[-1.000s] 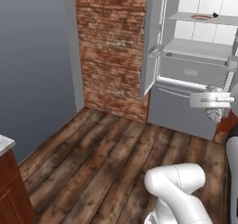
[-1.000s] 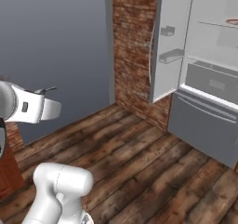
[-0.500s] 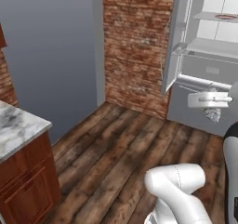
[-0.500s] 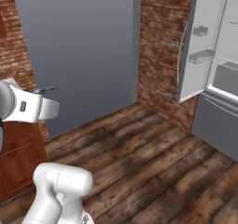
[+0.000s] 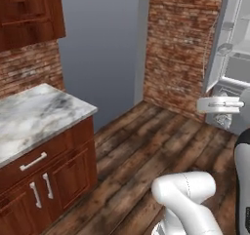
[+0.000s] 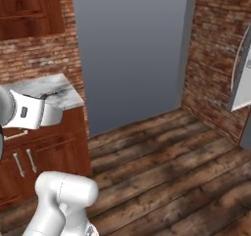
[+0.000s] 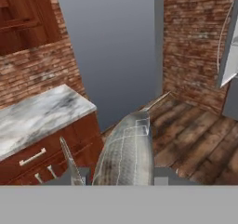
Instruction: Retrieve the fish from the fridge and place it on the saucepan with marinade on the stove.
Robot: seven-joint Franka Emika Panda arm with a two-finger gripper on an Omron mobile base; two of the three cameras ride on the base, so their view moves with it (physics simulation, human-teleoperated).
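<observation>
One fish (image 7: 128, 151) rides pinched between the fingers (image 7: 74, 174), held out clear of the marble surface (image 7: 37, 118) while the base carries it from the open fridge (image 5: 229, 68) toward the stove.

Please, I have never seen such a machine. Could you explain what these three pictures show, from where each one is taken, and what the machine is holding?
All pictures are rendered, in a simulated kitchen. The machine is a white robot arm on a base that can drive. Two cameras ride on the base behind the arm: the left one sees the arm at the lower right, the right one sees it at the lower left. The third camera sits on the hand and looks along the gripper.

In the hand view, a pale silvery-grey fish lies between the fingers, so the gripper is closed on it. In the left base view the gripper is raised in front of the open fridge, at the right edge.

To the left stands a wooden cabinet with a marble counter. Behind are a brick wall and a plain grey wall; the floor is dark wood.
</observation>
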